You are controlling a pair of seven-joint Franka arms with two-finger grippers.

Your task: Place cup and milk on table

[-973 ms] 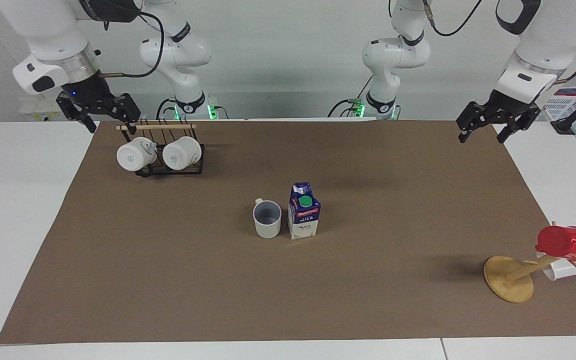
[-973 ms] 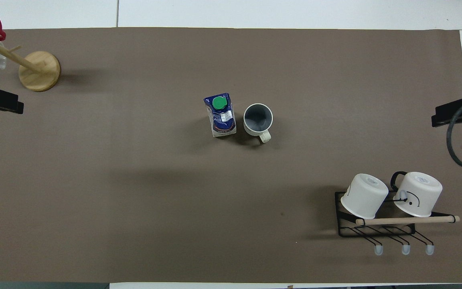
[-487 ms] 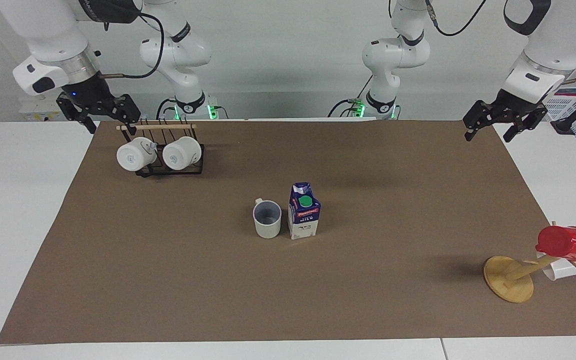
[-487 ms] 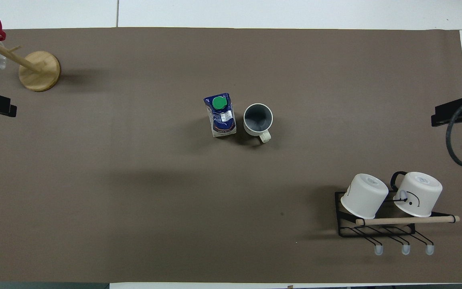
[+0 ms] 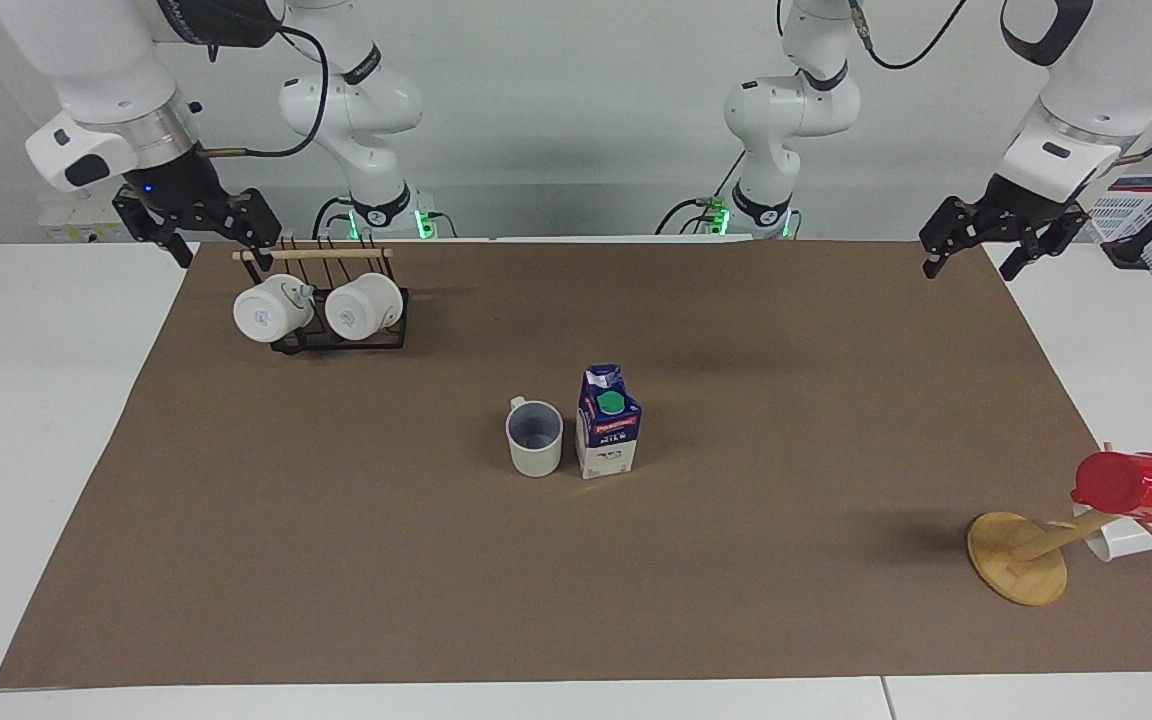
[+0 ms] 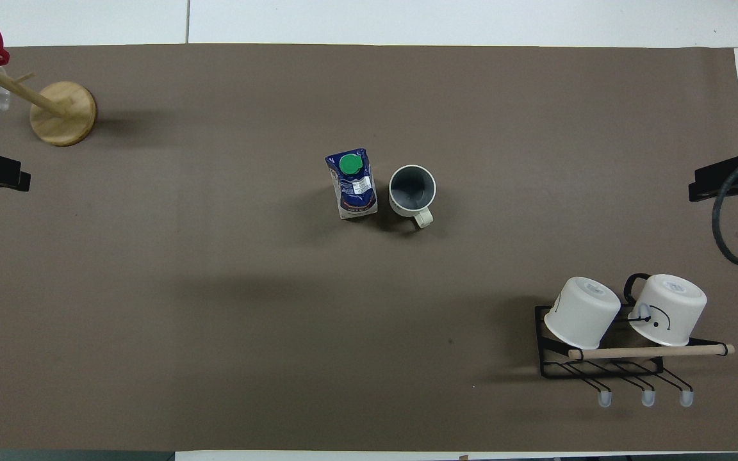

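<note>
The cup (image 5: 534, 438), an off-white mug with a grey-blue inside, stands upright at the middle of the brown mat of the table (image 5: 336, 560). The milk (image 5: 608, 422) stands upright close beside it, toward the left arm's end. In the overhead view the cup (image 6: 412, 191) and milk (image 6: 351, 184) stand apart by a small gap on the mat (image 6: 215, 320). My left gripper (image 5: 968, 266) is open and empty, raised over the mat's corner near the robots. My right gripper (image 5: 222, 256) is open and empty, raised beside the mug rack. Both grippers are far from the cup and milk.
A black wire rack (image 5: 336, 335) holds two rounder white mugs (image 6: 583, 312) near the robots at the right arm's end. A wooden mug tree (image 5: 1018, 558) with a red plastic cup (image 5: 1133, 487) stands farther from the robots at the left arm's end.
My left gripper has shifted a little near the mat's corner. The right gripper, cup and milk have not moved.
</note>
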